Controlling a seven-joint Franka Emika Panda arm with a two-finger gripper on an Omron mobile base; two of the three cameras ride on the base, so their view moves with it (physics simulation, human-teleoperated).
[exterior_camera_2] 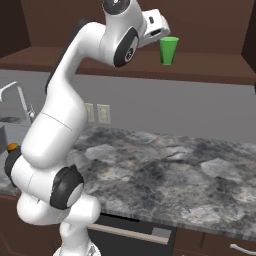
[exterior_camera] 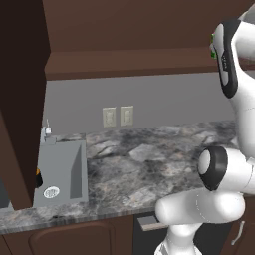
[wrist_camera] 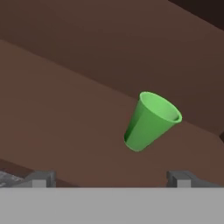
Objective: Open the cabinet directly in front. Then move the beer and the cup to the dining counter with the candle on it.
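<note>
cabinet [exterior_camera_2: 200, 70] open; gripper [wrist_camera: 109, 177] gaping wide, holding nothing, lining up on cup [wrist_camera: 151, 121], nothing delivered yet

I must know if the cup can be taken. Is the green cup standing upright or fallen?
Upright. In the right base view the cup stands on the cabinet shelf, its wide mouth upward.

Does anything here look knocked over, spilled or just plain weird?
Nothing stands out. The green cup stands upright on the shelf of the open cabinet; it looks tilted in the hand view because that camera is rolled. The gripper is open, short of the cup. The stone worktop shows no spill.
</note>
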